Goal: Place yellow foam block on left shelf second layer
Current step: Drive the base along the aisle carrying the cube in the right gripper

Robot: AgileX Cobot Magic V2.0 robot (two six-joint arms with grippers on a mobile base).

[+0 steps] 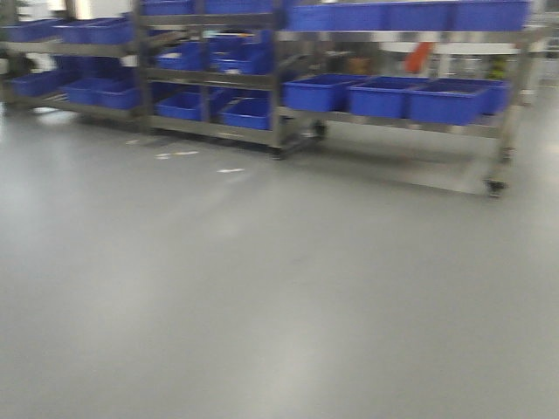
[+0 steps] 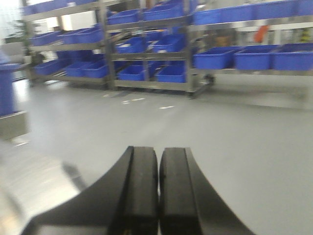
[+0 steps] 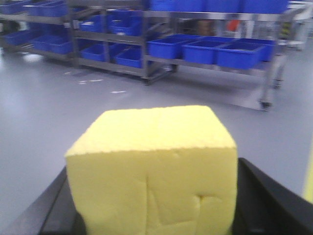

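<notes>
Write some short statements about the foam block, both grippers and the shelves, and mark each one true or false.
1. The right gripper is shut on the yellow foam block. True.
2. The left gripper also holds a block. False: its jaws are shut together, with nothing between them.
3. The blue bins stand on the metal shelves. True.
4. The yellow foam block lies on a shelf. False: it is in the right gripper, with grey floor between it and the shelves.

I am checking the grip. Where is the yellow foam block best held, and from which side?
Hold the yellow foam block on its two flat, parallel side faces, coming from the camera's side as the right gripper does. Creases on its near face suggest soft foam, so squeeze gently.
</notes>
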